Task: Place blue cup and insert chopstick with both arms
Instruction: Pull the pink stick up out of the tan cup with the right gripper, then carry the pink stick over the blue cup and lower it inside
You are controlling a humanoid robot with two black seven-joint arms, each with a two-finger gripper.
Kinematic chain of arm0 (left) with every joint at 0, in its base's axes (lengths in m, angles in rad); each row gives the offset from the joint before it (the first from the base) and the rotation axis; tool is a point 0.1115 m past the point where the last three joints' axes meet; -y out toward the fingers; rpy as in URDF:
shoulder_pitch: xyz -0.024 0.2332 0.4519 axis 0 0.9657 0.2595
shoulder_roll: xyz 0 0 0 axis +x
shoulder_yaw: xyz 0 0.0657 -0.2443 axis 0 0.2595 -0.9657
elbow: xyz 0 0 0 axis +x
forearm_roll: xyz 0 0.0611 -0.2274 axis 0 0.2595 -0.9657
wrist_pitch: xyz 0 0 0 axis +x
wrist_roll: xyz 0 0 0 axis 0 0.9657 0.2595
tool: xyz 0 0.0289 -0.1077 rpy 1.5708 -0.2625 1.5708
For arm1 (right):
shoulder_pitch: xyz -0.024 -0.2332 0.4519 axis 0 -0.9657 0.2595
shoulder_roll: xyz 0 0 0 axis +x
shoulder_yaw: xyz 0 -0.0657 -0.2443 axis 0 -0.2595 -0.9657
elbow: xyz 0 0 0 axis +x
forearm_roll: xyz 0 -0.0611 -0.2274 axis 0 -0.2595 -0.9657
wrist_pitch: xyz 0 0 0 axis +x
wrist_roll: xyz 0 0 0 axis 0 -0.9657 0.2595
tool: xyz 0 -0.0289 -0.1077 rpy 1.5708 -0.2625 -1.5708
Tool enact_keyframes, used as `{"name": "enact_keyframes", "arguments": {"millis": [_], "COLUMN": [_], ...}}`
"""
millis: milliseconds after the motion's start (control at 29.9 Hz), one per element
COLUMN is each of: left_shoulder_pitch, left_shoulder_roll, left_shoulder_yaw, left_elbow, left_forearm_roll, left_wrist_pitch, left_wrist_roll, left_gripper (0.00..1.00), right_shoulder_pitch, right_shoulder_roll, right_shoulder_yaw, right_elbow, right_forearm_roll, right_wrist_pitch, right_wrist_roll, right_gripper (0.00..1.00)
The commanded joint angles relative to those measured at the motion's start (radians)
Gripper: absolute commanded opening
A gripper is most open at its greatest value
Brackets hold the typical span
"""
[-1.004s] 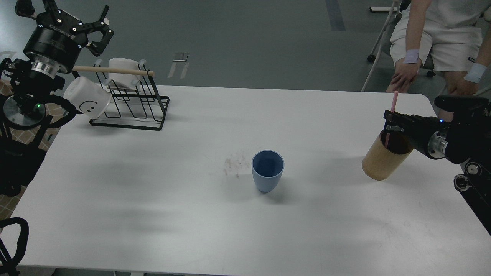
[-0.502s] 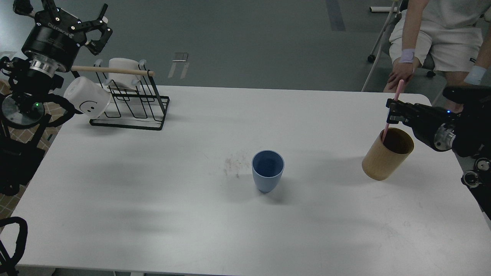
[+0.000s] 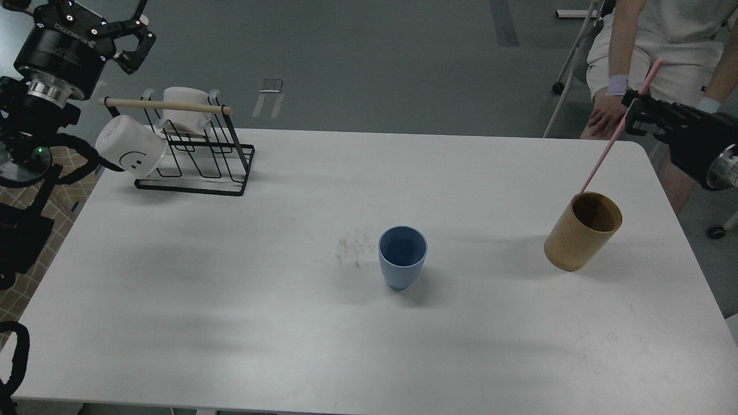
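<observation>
The blue cup (image 3: 402,256) stands upright and empty on the white table (image 3: 288,323), a little right of its middle. My right gripper (image 3: 633,110) is at the far right, shut on the pale-pink chopstick (image 3: 605,153). The stick hangs slanted down-left, its lower tip just above the rim of the tan wooden holder (image 3: 582,231). My left gripper (image 3: 134,23) is open and empty, raised at the top left above the black wire rack (image 3: 199,151).
The rack holds a wooden rod (image 3: 167,105), a white smiley-face mug (image 3: 130,151) and another white mug (image 3: 185,105). A seated person (image 3: 663,57) is behind the table's far right corner. A faint smudge (image 3: 353,246) lies left of the cup.
My right gripper has risen up and to the right, drawing the pink chopstick out of the wooden holder. My left gripper has moved up and to the left.
</observation>
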Motion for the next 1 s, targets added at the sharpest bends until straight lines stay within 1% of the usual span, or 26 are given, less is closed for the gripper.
{"name": "enact_keyframes", "arguments": {"millis": [0,100,201,268,401,502,703,803,970], "left_shoulder_pitch": [-0.005,-0.013,-0.014,-0.014,-0.011,-0.008,0.0,0.001,0.006], "left_shoulder_roll": [0.005,0.005,0.006,0.009,0.02,0.022,0.022,0.022,0.023], "left_shoulder_yaw": [0.0,0.002,0.003,0.003,0.005,0.006,0.006,0.005,0.005], "left_elbow": [-0.001,-0.001,-0.003,-0.005,-0.005,-0.005,-0.005,-0.005,-0.005], "left_forearm_roll": [0.0,0.002,0.002,0.002,0.002,0.003,0.003,0.003,0.003], "left_wrist_pitch": [0.002,0.002,0.002,0.002,0.002,0.0,-0.002,-0.003,-0.005], "left_wrist_roll": [0.0,0.002,0.002,0.002,0.002,0.002,0.002,0.002,0.0], "left_gripper": [0.98,0.98,0.98,0.98,0.98,0.98,0.98,0.98,0.98], "right_shoulder_pitch": [0.022,0.048,0.056,0.083,0.178,0.224,0.234,0.232,0.229], "right_shoulder_roll": [0.025,0.063,0.095,0.121,0.137,0.183,0.218,0.218,0.217], "right_shoulder_yaw": [0.047,0.042,0.032,-0.004,-0.169,-0.276,-0.414,-0.467,-0.482], "right_elbow": [0.053,0.126,0.17,0.168,0.167,0.159,0.148,0.15,0.148], "right_forearm_roll": [0.053,0.117,0.122,0.122,0.119,0.115,0.115,0.112,0.067], "right_wrist_pitch": [-0.001,0.004,0.01,0.01,0.007,0.006,0.006,0.006,0.005], "right_wrist_roll": [0.0,-0.003,-0.008,-0.006,-0.008,-0.006,-0.006,-0.006,-0.006], "right_gripper": [0.0,0.0,0.0,0.0,0.0,0.0,0.0,0.0,0.0]}}
